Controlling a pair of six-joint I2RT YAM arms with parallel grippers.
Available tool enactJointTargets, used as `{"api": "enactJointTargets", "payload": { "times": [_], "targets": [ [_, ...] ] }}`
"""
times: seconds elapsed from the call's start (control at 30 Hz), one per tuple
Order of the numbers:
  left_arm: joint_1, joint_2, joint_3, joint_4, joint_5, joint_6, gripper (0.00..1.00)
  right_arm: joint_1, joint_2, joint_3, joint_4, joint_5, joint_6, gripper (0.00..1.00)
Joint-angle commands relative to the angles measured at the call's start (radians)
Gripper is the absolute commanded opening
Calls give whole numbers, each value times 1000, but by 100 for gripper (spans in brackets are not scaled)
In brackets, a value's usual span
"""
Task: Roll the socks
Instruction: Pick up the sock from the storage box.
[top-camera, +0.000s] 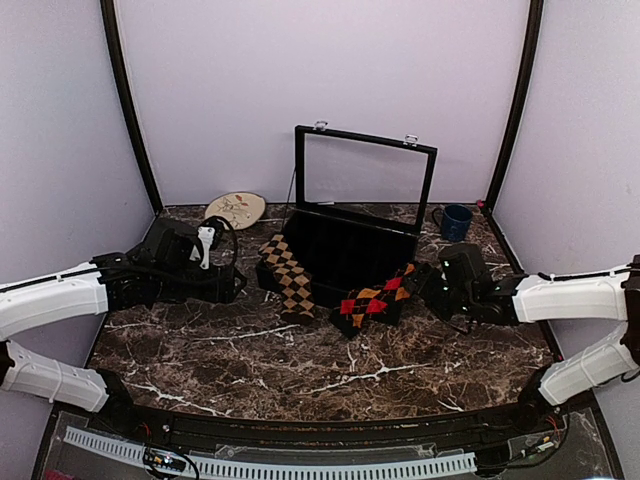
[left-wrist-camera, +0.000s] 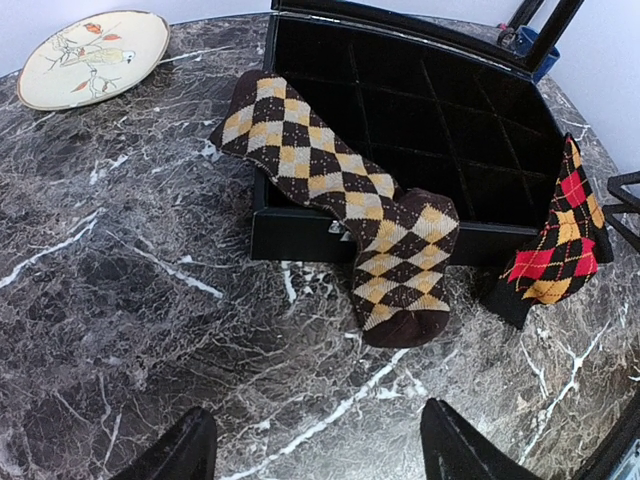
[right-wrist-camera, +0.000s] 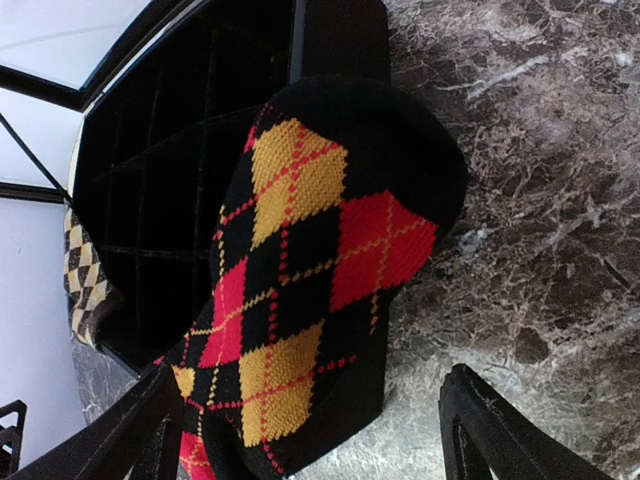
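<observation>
The tan-brown and black argyle sock (top-camera: 288, 275) hangs over the front left corner of the black case, its toe on the table; it also shows in the left wrist view (left-wrist-camera: 345, 200). The red, orange and black sock (top-camera: 374, 298) drapes over the case's front right edge and shows large in the right wrist view (right-wrist-camera: 300, 290). My left gripper (left-wrist-camera: 320, 445) is open and empty, above the table short of the tan sock's toe. My right gripper (right-wrist-camera: 310, 430) is open, its fingers on either side of the red sock's lower end, not closed on it.
The black case (top-camera: 345, 245) stands at the back middle with its glass lid (top-camera: 362, 173) upright. A cream plate with a bird picture (top-camera: 235, 209) lies back left. A blue mug (top-camera: 455, 221) stands back right. Purple walls enclose the dark marble table (top-camera: 300, 370).
</observation>
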Motion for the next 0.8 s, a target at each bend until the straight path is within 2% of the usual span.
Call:
{"api": "enactJointTargets", "payload": {
  "times": [0.0, 0.77],
  "targets": [
    [-5, 2, 34, 39, 19, 20, 73, -42, 16, -13, 112, -84, 40, 85],
    [-5, -9, 50, 18, -3, 55, 73, -129, 132, -80, 350, -161, 128, 81]
  ]
}}
